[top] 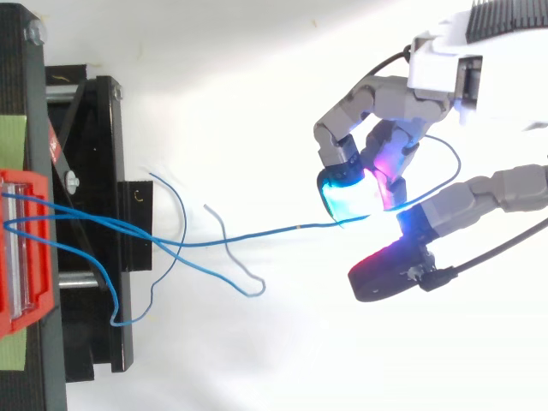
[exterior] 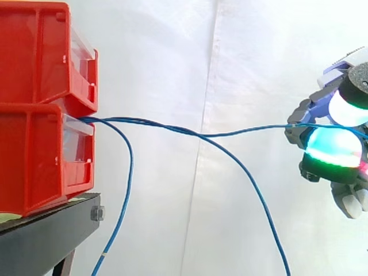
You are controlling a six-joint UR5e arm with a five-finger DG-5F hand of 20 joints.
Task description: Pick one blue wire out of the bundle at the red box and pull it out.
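Two red bins [exterior: 34, 109] are stacked at the left on a black stand [exterior: 49, 233]. A bundle of thin blue wires comes out of the gap between them [top: 17, 224]. One blue wire [exterior: 241, 131] runs nearly level and almost taut across to my hand [exterior: 336, 148] at the right. The hand's fingers [top: 347, 193] are curled and pinch that wire [top: 265, 229] between glowing pads. The wire's free end loops on past the fingers. The hand is far to the right of the bins, at about the height of the gap.
Two other blue wires hang from the same gap: one drops steeply beside the stand [exterior: 127, 172], the other arcs down to the right [exterior: 256, 187]. From above their loose ends [top: 235, 261] curl just off the stand [top: 94, 214]. A white curtain is behind.
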